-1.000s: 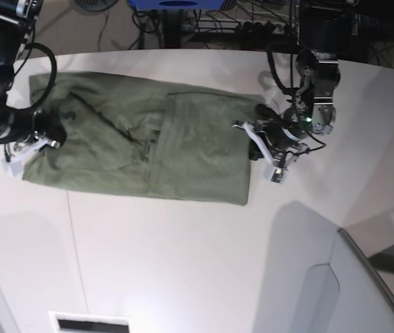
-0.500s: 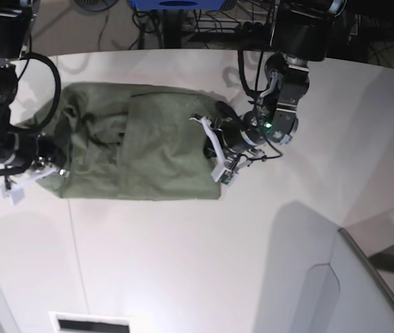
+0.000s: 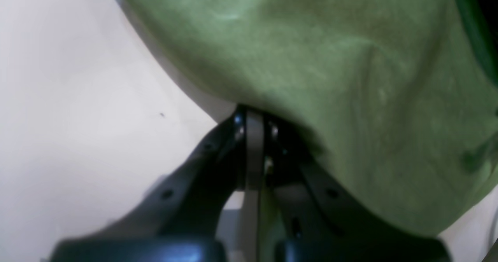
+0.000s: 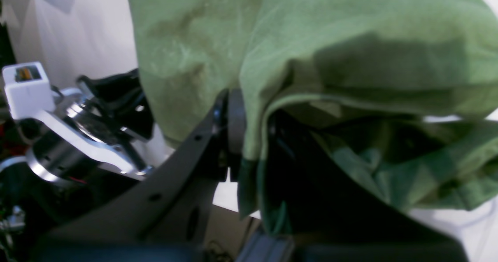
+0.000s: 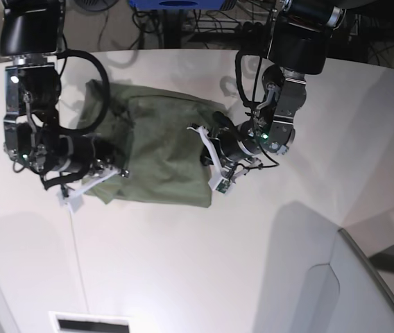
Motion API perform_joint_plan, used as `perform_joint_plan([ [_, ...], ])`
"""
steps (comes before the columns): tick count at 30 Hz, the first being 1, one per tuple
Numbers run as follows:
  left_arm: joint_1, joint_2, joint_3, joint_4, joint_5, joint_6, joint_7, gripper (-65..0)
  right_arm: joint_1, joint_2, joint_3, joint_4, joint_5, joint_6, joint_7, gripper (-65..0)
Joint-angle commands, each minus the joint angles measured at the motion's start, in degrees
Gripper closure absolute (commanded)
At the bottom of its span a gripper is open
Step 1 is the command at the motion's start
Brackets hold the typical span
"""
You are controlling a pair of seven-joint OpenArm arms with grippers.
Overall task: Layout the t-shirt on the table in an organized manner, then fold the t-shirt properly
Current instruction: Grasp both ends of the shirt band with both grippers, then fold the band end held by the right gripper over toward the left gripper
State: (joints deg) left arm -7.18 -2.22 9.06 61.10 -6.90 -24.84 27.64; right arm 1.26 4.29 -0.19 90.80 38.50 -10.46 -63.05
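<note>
Olive t-shirt (image 5: 157, 149) is lying between our grippers, long axis running gripper-to-gripper on the table (image 5: 183, 263). Left gripper (image 3: 255, 137) & right gripper (image 4: 249, 133) are both clamping cloth edges, the right one nearer the camera.

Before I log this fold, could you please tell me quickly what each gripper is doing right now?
Left gripper: closed, fingers pinching the t-shirt edge.
Right gripper: closed on a fold of the t-shirt.
</note>
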Motion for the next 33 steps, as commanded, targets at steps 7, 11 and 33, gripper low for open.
perform_joint_plan([
  [7, -0.07, 0.94, 0.13, 0.57, -0.01, -0.17, 0.10, 0.0, 2.74, -2.67, -3.37, 0.76, 1.02, -3.92, 0.76, -0.6],
  [11, 0.81, 0.94, 0.13, 0.92, -0.27, -0.17, 0.10, 0.0, 3.36, -3.90, -3.46, 0.58, 0.66, -4.18, 1.02, -0.6],
  [33, 1.95, 0.86, 0.04, 4.35, -0.01, -0.17, 0.19, 0.0, 6.35, -8.12, -6.45, -8.21, 1.02, -3.65, 8.58, -0.6],
])
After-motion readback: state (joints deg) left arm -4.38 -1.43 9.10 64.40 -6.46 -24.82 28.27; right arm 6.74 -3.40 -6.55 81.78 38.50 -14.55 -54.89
